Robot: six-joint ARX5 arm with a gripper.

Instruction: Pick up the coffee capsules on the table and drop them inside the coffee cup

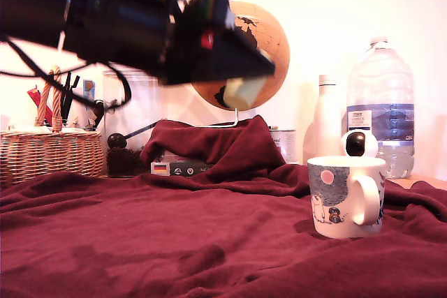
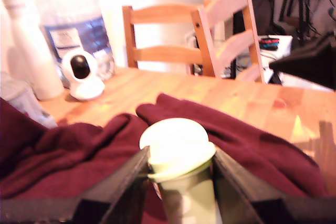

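The table, draped in rumpled red fleece, carries the coffee cup at the exterior view's right, well apart from the gripper held high. Its jaws pinch a pale coffee capsule by the sides — a light hold that may slip, or miss the rim. A water bottle, white bottle and ball camera crowd behind the cup.

the black gripper hangs in the air above the rumpled dark red fleece blanket, clamped on a pale cream-green coffee capsule. the white printed ceramic mug stands toward the exterior view's right.
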